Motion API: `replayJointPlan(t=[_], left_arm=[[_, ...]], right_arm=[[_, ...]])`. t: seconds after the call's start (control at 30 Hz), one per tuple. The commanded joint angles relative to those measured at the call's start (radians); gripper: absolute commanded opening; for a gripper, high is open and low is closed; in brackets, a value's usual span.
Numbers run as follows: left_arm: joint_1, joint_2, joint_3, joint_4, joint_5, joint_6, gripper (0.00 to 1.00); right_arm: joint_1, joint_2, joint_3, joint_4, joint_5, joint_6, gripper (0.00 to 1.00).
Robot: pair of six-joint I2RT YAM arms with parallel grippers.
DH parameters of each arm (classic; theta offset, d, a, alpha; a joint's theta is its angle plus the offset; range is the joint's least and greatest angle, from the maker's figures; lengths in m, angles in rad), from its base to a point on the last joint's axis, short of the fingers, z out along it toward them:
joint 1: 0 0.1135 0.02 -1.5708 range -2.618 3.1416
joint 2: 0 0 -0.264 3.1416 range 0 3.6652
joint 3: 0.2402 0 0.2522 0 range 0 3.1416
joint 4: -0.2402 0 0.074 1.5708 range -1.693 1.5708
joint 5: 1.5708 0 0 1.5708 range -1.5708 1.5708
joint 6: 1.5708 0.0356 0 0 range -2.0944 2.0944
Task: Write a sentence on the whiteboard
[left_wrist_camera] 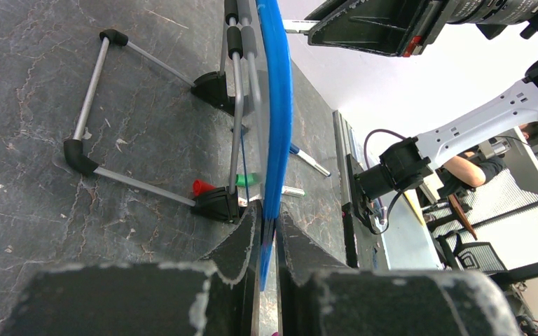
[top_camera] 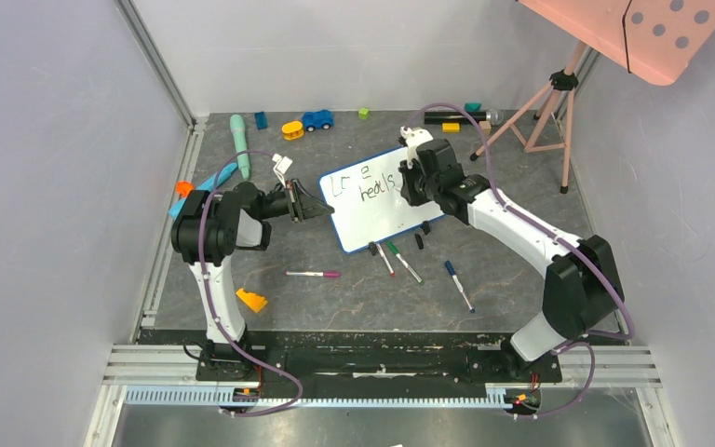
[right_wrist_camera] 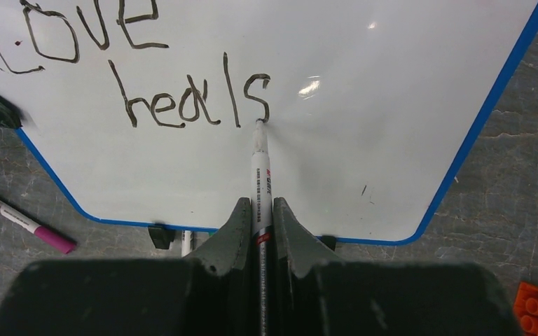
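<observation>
Whiteboard point(top_camera: 382, 200) stands propped at a tilt on the dark counter point(top_camera: 335, 307), on a wire stand point(left_wrist_camera: 91, 105) with black feet behind it. Left fingers point(left_wrist_camera: 249, 234) are clenched on the whiteboard's blue frame, pinching its left edge. Right fingers point(right_wrist_camera: 242, 217) are clamped around a marker point(right_wrist_camera: 260, 168), over the whiteboard's right half. The marker tip touches the board at the bottom of the last "s".

The sentence point(right_wrist_camera: 182, 108) so far reads "Love" on the top line and "heals" on a second line, lower and shifted right, in dark strokes. The rest of the board face to the right of the writing is white, with a few small specks.

A pink-capped marker point(top_camera: 315, 274) lies on the counter in front of the whiteboard, off its left corner. Red point(top_camera: 384, 258) and green point(top_camera: 405, 263) markers lie just in front of its near edge, and a blue one point(top_camera: 459, 285) lies further out to the right. An orange block point(top_camera: 251, 300) sits well in front-left of the whiteboard. A blue toy car point(top_camera: 317, 119) and a yellow piece point(top_camera: 291, 129) are behind the whiteboard, near the back wall.
</observation>
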Motion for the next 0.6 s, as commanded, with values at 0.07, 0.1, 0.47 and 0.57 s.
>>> replayJointPlan(t=[0.07,0.1,0.47,0.57], left_arm=[[-0.004,-0.002,-0.012,0.047,0.067,0.005,0.02],[-0.004,-0.002,-0.012,0.048,0.067,0.005,0.02],[-0.004,-0.001,-0.01,0.048,0.067,0.003,0.02],[-0.005,-0.003,-0.013,0.048,0.067,0.004,0.02]], right_arm=[[-0.003,-0.036,-0.006,0.053,-0.072,-0.005,0.0],[-0.003,-0.049,-0.008,0.056,-0.082,-0.006,0.0],[-0.004,-0.249,-0.186,0.135,-0.104,-0.015,0.0],[0.001,-0.248,-0.196,0.12,-0.09,-0.009,0.0]])
